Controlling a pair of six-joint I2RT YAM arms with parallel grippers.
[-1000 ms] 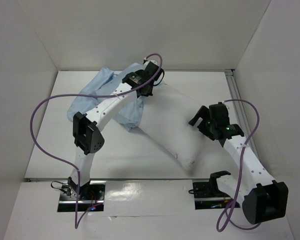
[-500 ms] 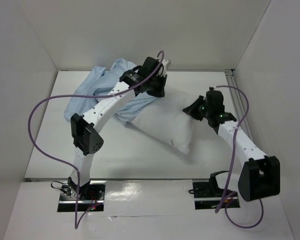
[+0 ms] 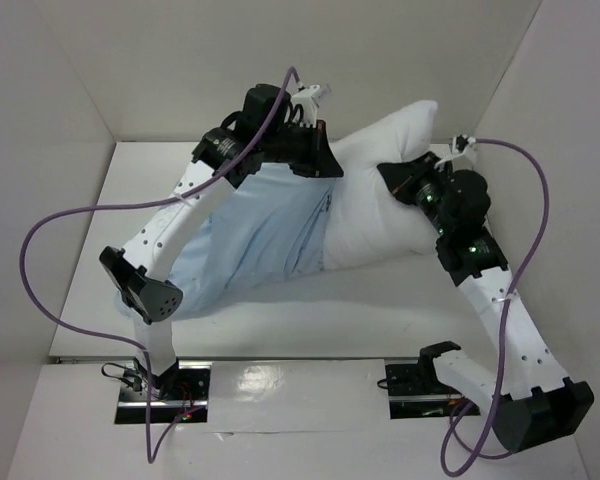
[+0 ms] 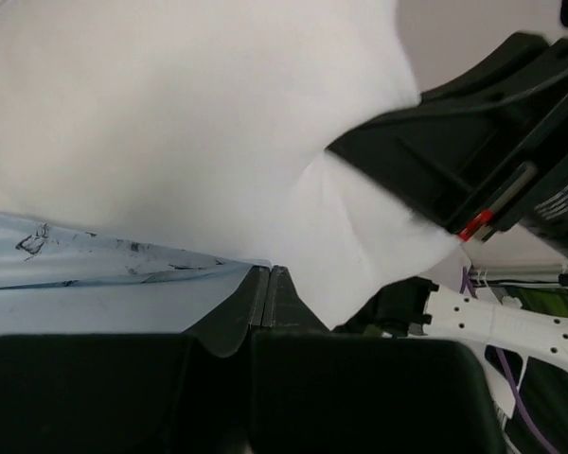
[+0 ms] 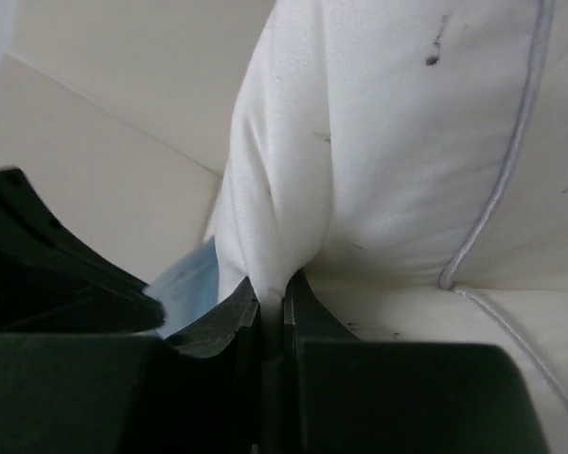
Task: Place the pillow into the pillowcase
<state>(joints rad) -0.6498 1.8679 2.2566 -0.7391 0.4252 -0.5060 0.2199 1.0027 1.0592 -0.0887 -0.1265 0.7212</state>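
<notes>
While my left gripper (image 4: 268,282) is pinching the edge of the thin, wrinkly light-blue fabric pillowcase (image 3: 260,225), fingers pressed together, my right gripper (image 5: 271,288) is clamping shut on a fold of the plump white rectangular pillow (image 3: 380,200). The pillow is hanging above the white table (image 3: 400,300), left end overlapping the pillowcase edge; can't tell how far inside.

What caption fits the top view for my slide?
Left pincer grips the pillowcase mouth; right pincer pinches the pillow, partly inside.
</notes>
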